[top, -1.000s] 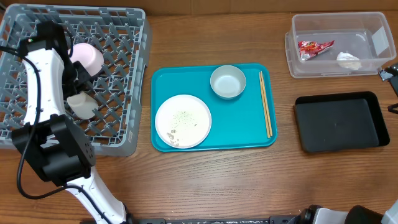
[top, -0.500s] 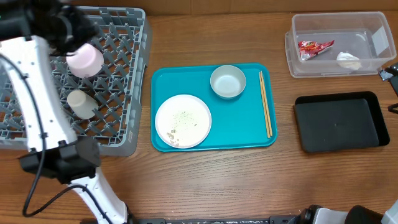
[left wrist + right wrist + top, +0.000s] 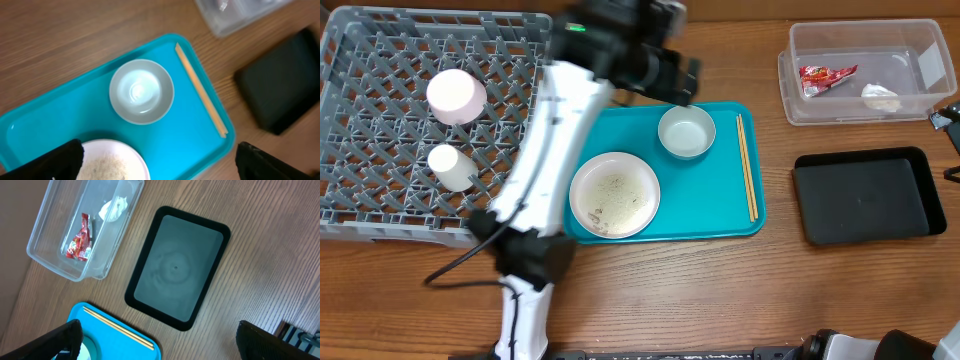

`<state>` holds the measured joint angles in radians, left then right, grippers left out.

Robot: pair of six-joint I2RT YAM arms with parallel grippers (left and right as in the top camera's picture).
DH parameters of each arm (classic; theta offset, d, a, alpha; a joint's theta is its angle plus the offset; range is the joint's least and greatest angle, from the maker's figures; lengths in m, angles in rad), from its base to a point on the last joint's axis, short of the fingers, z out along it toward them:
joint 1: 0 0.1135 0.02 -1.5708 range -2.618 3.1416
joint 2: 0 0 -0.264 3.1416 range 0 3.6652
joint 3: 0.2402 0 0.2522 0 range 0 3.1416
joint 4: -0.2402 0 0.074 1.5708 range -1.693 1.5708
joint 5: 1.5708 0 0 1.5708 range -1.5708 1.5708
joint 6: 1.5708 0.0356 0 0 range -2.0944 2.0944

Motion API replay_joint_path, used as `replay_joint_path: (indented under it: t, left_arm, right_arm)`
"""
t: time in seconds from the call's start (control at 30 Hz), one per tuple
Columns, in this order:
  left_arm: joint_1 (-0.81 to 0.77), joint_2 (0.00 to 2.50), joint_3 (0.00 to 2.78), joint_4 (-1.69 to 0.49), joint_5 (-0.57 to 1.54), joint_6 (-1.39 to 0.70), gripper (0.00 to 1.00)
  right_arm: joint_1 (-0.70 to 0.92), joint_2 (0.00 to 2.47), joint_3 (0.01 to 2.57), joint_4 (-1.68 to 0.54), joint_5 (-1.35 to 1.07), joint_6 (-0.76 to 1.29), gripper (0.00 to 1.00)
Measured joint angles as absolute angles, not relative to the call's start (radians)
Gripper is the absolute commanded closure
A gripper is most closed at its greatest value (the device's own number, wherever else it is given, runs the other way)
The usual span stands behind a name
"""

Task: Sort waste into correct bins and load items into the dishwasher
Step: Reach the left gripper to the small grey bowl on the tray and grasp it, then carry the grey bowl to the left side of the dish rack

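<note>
- We see the left gripper [image 3: 162, 162] hanging above the flat teal tray [image 3: 705, 200], its two dark fingers spread wide at the lower corners of the left wrist view, with nothing between them.
- Under it, the small greyish round bowl [image 3: 141, 91] stands upright and empty at the tray's far side.
- Just beside the bowl, the larger flat white round plate [image 3: 614, 194] lies on the tray with pale rice-like crumbs [image 3: 610, 190] scattered on it.
- The thin wooden chopsticks [image 3: 747, 165] lie along the tray's right edge.
- In the large square grey plastic dish rack [image 3: 400, 232] at the table's left we find a pale pinkish round bowl [image 3: 456, 95] and, near it, a small white cup [image 3: 450, 166].
- The right gripper [image 3: 162, 340] hovers with its jaws wide apart and empty, over bare wood near the shallow black rectangular plastic bin [image 3: 177, 267], which holds nothing.
- The clear plastic rectangular tub [image 3: 865, 50] sits just beyond the black bin. Inside it are the crinkled red snack wrapper [image 3: 80, 239] and the small crumpled white tissue [image 3: 114, 209], a little apart.
</note>
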<state>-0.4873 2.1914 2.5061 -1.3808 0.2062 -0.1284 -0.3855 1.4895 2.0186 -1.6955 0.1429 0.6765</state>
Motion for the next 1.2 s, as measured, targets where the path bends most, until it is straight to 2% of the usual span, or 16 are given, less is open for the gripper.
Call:
replay_joint_path:
  t: [0.1,0.2,0.27,0.57,0.63,0.67,0.7,0.83,0.93,1.2]
  left_arm:
    - [-0.548,2.289,2.499,-1.34,0.144,-0.082,0.13]
    - [-0.59,2.382,2.491,-1.318,0.111,-0.049,0.21]
    - [-0.616,2.441,2.49,-1.303,0.096,-0.032,0.31]
    - [-0.693,2.593,2.486,-1.283,0.01,0.004,0.33]
    - [-0.694,2.612,2.486,-1.282,-0.017,0.004,0.37]
    - [-0.694,2.62,2.486,-1.282,-0.03,0.004,0.41]
    - [-0.693,2.629,2.486,-1.282,-0.043,0.005,0.51]
    - [-0.691,2.644,2.486,-1.282,-0.066,0.007,0.8]
    - [-0.692,2.645,2.491,-1.296,-0.075,0.015,0.96]
    - [-0.691,2.654,2.714,-1.427,-0.086,-0.002,0.96]
  right_arm:
    - [-0.385,1.489,2.019,-1.695,0.143,0.677,0.0]
    - [-0.386,1.489,2.019,-1.695,0.143,0.677,0.0]
    - [-0.385,1.489,2.018,-1.695,0.142,0.677,0.0]
    - [-0.386,1.489,2.019,-1.695,0.142,0.677,0.0]
    - [-0.385,1.489,2.019,-1.695,0.143,0.677,0.0]
    - [-0.385,1.489,2.019,-1.695,0.142,0.677,0.0]
    - [-0.385,1.489,2.018,-1.696,0.142,0.677,0.0]
    - [-0.385,1.489,2.019,-1.695,0.143,0.677,0.0]
    - [-0.385,1.489,2.019,-1.696,0.143,0.677,0.0]
    - [-0.385,1.489,2.019,-1.696,0.142,0.677,0.0]
